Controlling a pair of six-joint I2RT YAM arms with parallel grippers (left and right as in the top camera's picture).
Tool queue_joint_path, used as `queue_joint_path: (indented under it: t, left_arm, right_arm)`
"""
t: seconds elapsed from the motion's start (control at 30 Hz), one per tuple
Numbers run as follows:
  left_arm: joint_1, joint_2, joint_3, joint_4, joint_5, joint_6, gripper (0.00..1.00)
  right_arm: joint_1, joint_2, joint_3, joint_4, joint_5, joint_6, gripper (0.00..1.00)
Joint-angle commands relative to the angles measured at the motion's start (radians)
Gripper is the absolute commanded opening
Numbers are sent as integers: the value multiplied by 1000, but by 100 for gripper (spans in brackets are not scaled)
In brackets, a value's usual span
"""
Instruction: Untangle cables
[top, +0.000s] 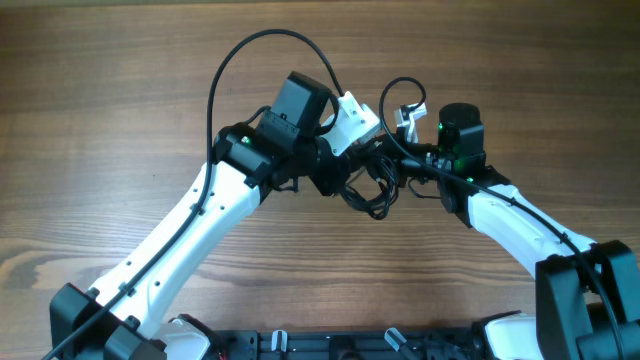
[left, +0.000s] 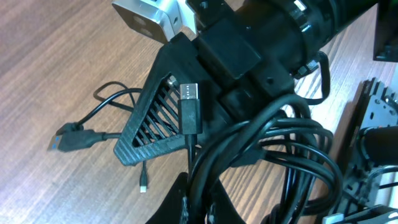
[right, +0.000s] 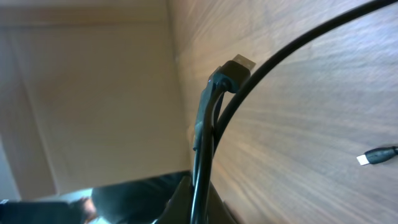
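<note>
Glossy black cables (left: 273, 143), matt wood-grain table (top: 100, 100)

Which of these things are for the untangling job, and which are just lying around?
For the job:
- cables, bunched between the two arms
- left gripper, shut on cables
- right gripper, shut on cables

Just there:
- wooden table
- thick black wire looping over the left arm
- black frame at the table's near edge

Robotics lab bench, by the look of it. Two white-and-black robot arms (top: 180, 230) rising from a black mounting frame (top: 330, 345) behind the fingers. Bare wood-grain tabletop (top: 100, 100) beneath the fingers. Plain beige surface (right: 93, 93) ahead of the fingers of the right gripper (right: 199, 193), past the tabletop's edge.
</note>
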Motion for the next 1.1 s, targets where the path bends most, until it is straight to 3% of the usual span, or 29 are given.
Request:
queue_joint_path:
  t: [0.0, 0.1, 0.2, 0.37, 0.4, 0.47, 0.53, 0.6, 0.77, 0.9, 1.07]
  left_arm:
    - [-6, 14, 2, -4, -134, -148, 4]
    - [-6, 19, 2, -35, -255, -245, 4]
    - [-6, 24, 2, -35, -265, -306, 4]
    - [-6, 27, 2, -73, -187, -305, 4]
    - [-6, 27, 2, -79, -168, -306, 4]
    - [-6, 27, 2, -80, -163, -306, 4]
    - [-2, 27, 2, -75, -173, -307, 4]
    - [7, 27, 2, -72, -218, -375, 4]
    - [30, 27, 2, -40, -420, -734, 4]
    - [30, 28, 2, 4, -429, -782, 4]
    - [25, 28, 2, 8, -425, -782, 4]
  right_arm:
    - [8, 13, 2, 10, -127, 19, 4]
    - [8, 13, 2, 11, -118, 43, 4]
    - [8, 13, 2, 38, -82, 45, 9]
    - [-10, 13, 2, 64, 172, -157, 22]
    - [-30, 13, 2, 64, 202, -211, 35]
    - [-82, 12, 2, 63, 200, -278, 77]
    - [-160, 6, 2, 60, 182, -323, 99]
    - [-249, -4, 2, 52, 151, -359, 100]
    - [-354, -74, 2, -53, -103, -568, 96]
    - [-311, -122, 2, -96, -359, -720, 74]
    - [-190, -125, 2, -98, -269, -797, 66]
